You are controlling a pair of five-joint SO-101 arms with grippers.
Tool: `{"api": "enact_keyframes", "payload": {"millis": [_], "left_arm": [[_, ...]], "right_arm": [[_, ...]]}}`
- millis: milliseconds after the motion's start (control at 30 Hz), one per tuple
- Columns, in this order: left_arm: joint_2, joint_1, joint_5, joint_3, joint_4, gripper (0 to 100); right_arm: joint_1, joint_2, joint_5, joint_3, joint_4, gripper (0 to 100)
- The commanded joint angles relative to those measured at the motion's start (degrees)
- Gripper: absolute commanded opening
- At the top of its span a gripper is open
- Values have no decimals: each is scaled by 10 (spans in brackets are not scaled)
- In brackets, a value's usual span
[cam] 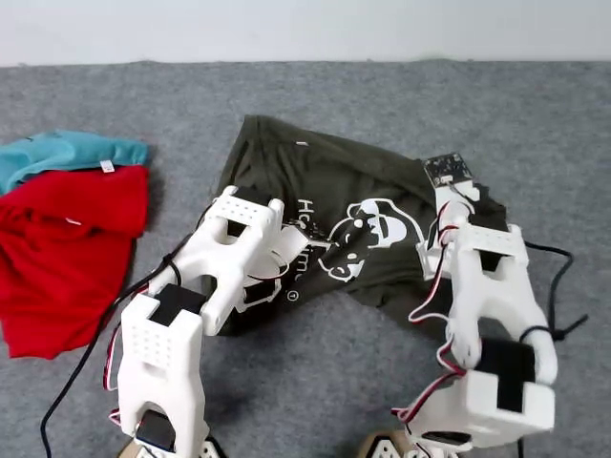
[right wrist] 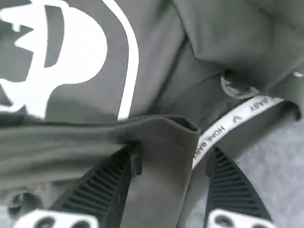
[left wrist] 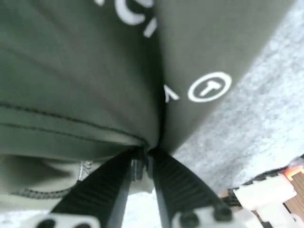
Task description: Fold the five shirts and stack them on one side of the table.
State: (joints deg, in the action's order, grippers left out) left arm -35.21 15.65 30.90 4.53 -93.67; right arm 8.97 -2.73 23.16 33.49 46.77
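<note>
Olive shirt (cam: 325, 181) crumpled, left claw (left wrist: 146, 154) clamped on its fold, right claw (right wrist: 172, 154) apart around fabric

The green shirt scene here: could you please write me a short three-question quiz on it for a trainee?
1. True or false: the left gripper is shut on the green shirt.
2. How many shirts lie on the table in the high view?
3. The right gripper is: A) open around a fold of the shirt; B) shut and empty; C) raised clear of the shirt.
Key: 1 true; 2 three; 3 A.
</note>
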Motion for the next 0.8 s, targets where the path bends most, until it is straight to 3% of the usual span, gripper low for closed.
{"api": "enact_keyframes", "payload": {"millis": [0, 100, 200, 267, 433, 633, 767], "left_arm": [[-25, -4, 4, 0, 34, 14], [-25, -4, 4, 0, 34, 14], [-25, -4, 4, 0, 34, 14], [-25, -4, 4, 0, 34, 14], [-25, -4, 4, 0, 34, 14], [-25, -4, 4, 0, 34, 14], [-25, -4, 4, 0, 34, 14]], "right_arm": [[0, -15, 7, -22, -23, 229], [0, -16, 8, -22, -19, 177], [0, -16, 8, -22, -19, 2], [0, -15, 8, -22, -17, 38], [-4, 24, 8, -40, 45, 8], [-3, 164, 8, -112, 181, 10], [-1, 248, 8, -115, 212, 10]]}}
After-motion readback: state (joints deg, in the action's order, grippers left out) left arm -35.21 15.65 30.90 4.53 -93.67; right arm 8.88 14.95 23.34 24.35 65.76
